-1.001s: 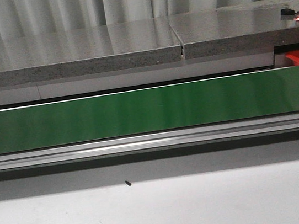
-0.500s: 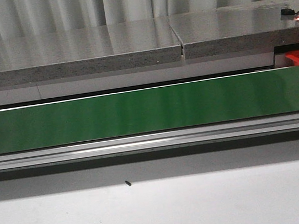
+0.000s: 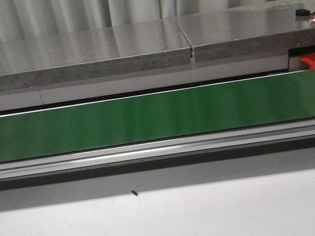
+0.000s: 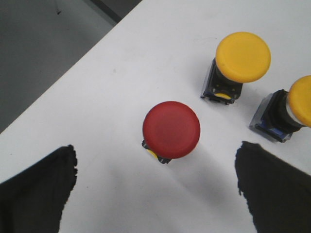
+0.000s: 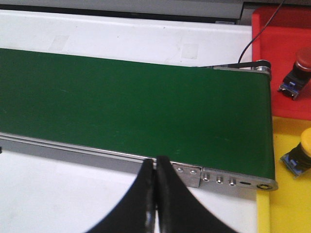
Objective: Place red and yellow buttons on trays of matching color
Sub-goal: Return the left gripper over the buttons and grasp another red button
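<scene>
Something small and dark has appeared at the left end of the long green conveyor belt [image 3: 157, 116]. Left fingers [image 4: 155, 182] spread wide, empty, straddling the round red push button [image 4: 171, 129] on the white bench [image 4: 121, 73]; next: descend and close. Right fingers [image 5: 155, 194] closed, empty, beside that belt.

red button [image 4: 171, 129]: upright on white table | two yellow buttons [image 4: 241, 58] [image 4: 301, 101]: upright nearby

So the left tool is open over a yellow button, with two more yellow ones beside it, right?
Not quite. In the left wrist view the open left tool hangs over a red button; the two yellow buttons beside it are as you say.
</scene>
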Available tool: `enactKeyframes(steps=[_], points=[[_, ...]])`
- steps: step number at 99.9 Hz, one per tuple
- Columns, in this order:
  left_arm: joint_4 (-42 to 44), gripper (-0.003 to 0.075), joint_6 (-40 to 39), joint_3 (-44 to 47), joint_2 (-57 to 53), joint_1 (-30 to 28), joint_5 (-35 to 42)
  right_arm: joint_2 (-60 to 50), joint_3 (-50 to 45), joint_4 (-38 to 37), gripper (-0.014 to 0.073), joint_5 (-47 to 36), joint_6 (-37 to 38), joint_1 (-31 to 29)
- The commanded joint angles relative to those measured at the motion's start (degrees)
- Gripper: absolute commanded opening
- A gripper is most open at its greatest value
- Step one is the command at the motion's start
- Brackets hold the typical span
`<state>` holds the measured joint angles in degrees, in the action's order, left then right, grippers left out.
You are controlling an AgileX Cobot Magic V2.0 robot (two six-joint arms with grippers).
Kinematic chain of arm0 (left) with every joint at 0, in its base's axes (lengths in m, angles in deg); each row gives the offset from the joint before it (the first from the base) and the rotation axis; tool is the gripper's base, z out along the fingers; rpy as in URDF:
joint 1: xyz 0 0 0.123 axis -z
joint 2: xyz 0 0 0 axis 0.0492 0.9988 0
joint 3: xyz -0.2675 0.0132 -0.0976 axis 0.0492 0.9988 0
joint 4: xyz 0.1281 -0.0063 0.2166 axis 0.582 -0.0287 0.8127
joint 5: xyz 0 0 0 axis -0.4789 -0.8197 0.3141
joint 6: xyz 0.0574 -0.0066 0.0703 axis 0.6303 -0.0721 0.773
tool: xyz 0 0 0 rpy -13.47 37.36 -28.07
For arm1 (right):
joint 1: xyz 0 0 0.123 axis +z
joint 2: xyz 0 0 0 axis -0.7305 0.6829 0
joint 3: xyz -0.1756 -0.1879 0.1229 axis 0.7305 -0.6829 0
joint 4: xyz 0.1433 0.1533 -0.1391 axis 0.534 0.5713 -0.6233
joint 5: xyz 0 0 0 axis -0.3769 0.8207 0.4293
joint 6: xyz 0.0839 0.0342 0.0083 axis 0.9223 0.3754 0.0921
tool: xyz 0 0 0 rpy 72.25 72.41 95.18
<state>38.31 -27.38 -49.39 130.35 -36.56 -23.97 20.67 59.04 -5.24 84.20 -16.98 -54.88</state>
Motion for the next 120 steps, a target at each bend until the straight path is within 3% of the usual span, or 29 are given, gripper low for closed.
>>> enactKeyframes(steps=[1, 87, 120], points=[[-0.3, 0.0640, -0.5, -1.9, -1.2, -0.1, 3.8, -0.2, 1.6, 0.7, -0.0068, -3.6, -0.5, 0.0], [-0.9, 0.0633, -0.5, -7.8, 7.5, 1.0, 5.2, -0.2, 1.6, 0.7, -0.0068, -3.6, -0.5, 0.0], [-1.4, 0.0399, -0.5, -7.8, 9.0, 1.0, 4.1, -0.2, 1.6, 0.7, -0.0068, -3.6, -0.5, 0.0]])
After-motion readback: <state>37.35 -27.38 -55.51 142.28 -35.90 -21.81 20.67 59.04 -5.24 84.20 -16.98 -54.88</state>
